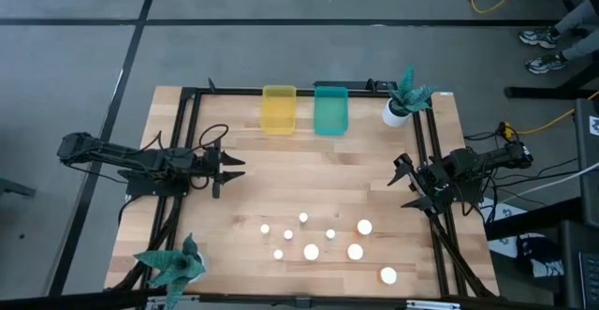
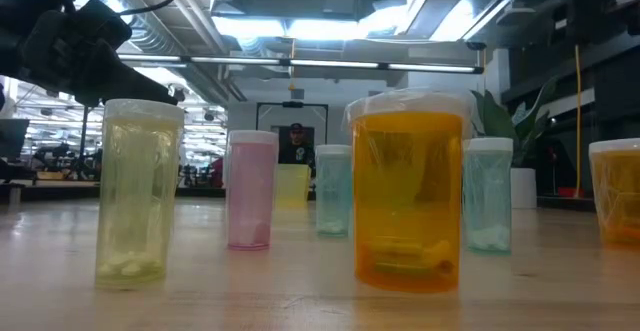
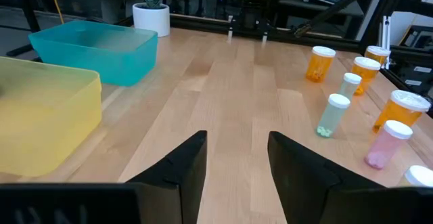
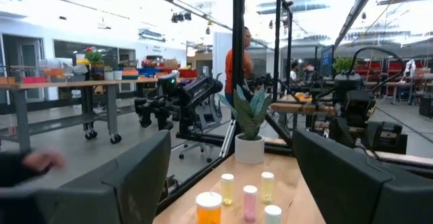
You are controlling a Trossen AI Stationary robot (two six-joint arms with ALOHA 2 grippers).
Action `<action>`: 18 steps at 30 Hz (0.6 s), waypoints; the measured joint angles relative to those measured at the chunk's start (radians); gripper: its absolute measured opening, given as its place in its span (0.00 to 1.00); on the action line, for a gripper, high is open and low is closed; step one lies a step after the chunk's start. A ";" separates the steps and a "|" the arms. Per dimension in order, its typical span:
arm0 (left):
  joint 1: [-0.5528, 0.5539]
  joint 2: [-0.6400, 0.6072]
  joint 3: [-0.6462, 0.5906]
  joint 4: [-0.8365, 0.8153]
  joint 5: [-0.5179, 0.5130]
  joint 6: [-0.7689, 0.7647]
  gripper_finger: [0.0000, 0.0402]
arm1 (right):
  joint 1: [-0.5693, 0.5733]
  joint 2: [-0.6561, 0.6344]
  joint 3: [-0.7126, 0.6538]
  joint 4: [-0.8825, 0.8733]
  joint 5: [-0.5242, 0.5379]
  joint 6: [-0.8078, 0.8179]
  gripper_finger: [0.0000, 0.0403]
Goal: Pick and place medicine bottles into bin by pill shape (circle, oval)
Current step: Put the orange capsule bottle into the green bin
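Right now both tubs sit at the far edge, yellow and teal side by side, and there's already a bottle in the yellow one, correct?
Not quite. The yellow tub and teal tub do sit side by side at the far edge, but the high view and the left wrist view show no bottle in the yellow one. The bottles all stand on the table near the front edge.

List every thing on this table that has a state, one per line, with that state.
Left gripper: open, empty, over bare table.
Right gripper: open wide, empty, at the table's right edge.
Yellow bin: upright, nothing seen inside.
Teal bin: upright, nothing seen inside.
Medicine bottles: nine, all upright and capped, clustered on the table.
Large orange bottle: capped, a few pills at its bottom.
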 joint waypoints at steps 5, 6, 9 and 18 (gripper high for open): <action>0.000 0.000 0.000 0.000 0.000 0.000 0.37 | 0.000 0.000 0.000 0.010 0.069 0.077 0.78; 0.000 0.000 0.000 0.000 0.000 0.000 0.37 | 0.000 0.000 0.000 0.010 0.066 0.078 0.78; 0.000 0.000 0.000 0.000 0.000 0.000 0.37 | 0.000 0.000 0.000 0.010 0.063 0.087 0.78; 0.000 0.000 0.000 0.000 0.000 0.000 0.37 | 0.000 0.000 0.000 0.038 0.059 0.129 0.78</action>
